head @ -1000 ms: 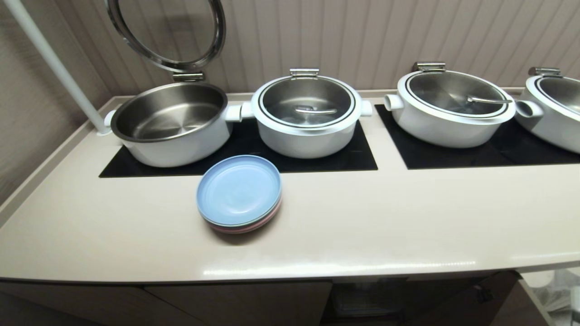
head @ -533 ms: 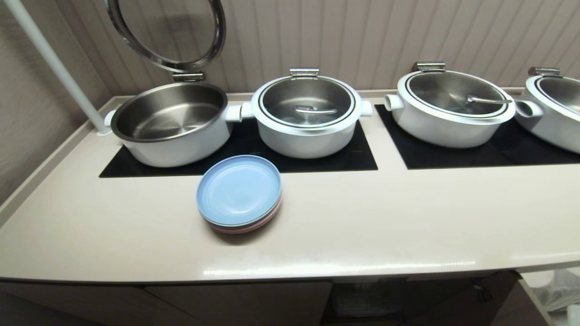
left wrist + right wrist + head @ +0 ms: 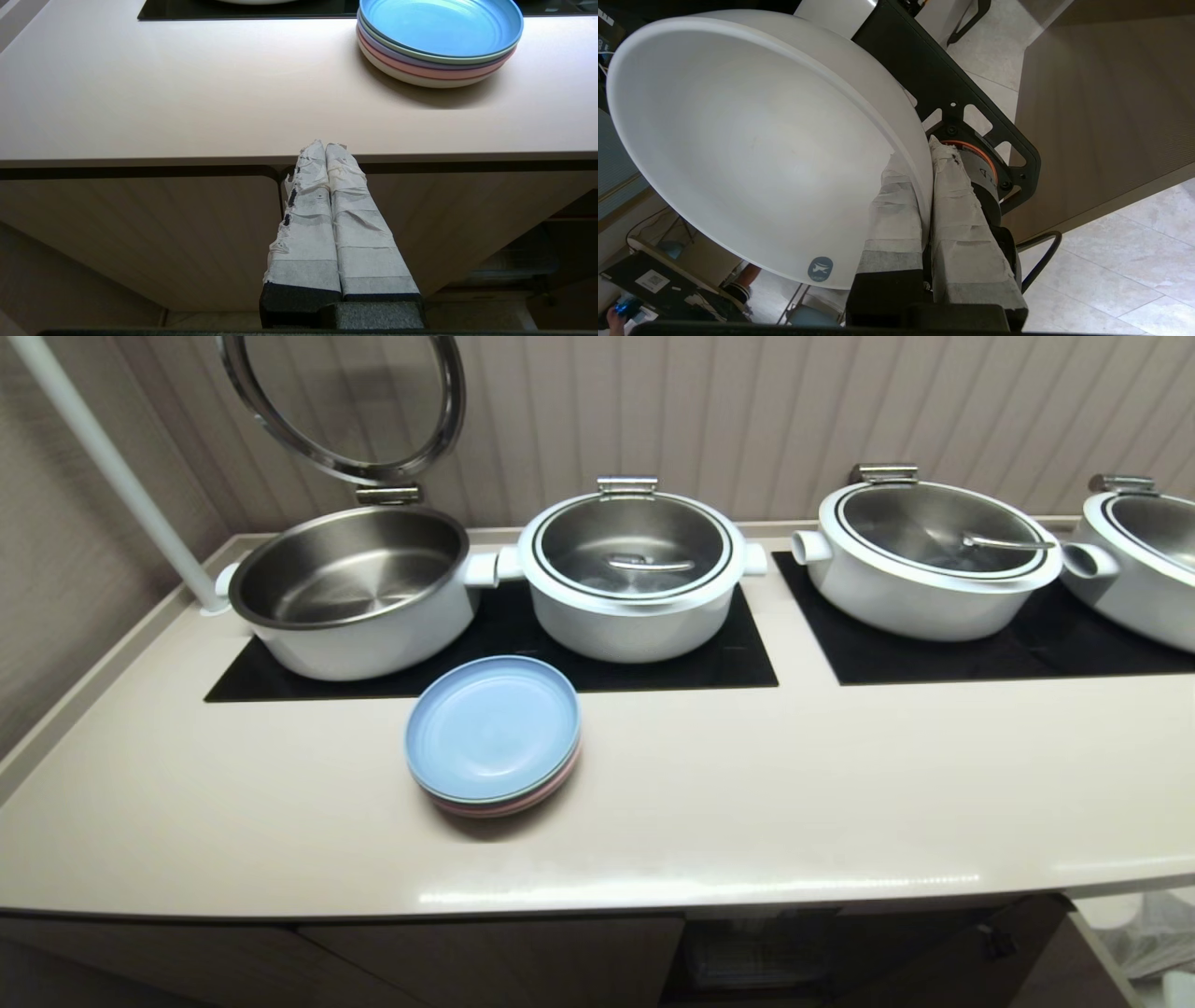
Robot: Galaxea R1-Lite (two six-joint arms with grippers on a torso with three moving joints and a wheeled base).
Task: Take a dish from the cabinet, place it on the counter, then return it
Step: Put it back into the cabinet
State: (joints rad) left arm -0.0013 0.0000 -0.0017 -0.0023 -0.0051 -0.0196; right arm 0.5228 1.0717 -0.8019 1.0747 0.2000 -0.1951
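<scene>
Closest to me, my right gripper point(image 3: 924, 154) is clamped on the rim of the dish point(image 3: 752, 149), one taped finger inside the white bowl and the other outside its wall. The bowl is tilted on its side with its hollow toward the wrist camera, held in the air over a tiled floor point(image 3: 1111, 261); a beige cabinet point(image 3: 1106, 112) panel stands beyond it. Neither the bowl nor this gripper shows in the head view.

My left gripper point(image 3: 325, 148) hangs in front of the cabinet, just below the front edge of the counter point(image 3: 187, 93), its two taped fingers pressed together with nothing between them.

On the counter, a stack of plates point(image 3: 493, 735) with a blue one on top sits near the front edge, just in front of the left black glass panel point(image 3: 653, 667). On that panel stand an open steel-lined pot point(image 3: 350, 588) with its round lid raised and, to its right, a lidded pot point(image 3: 633, 574). Further right, a second glass panel point(image 3: 980, 658) carries two more lidded pots point(image 3: 929, 555). Behind them all runs a ribbed wall point(image 3: 747, 420).
</scene>
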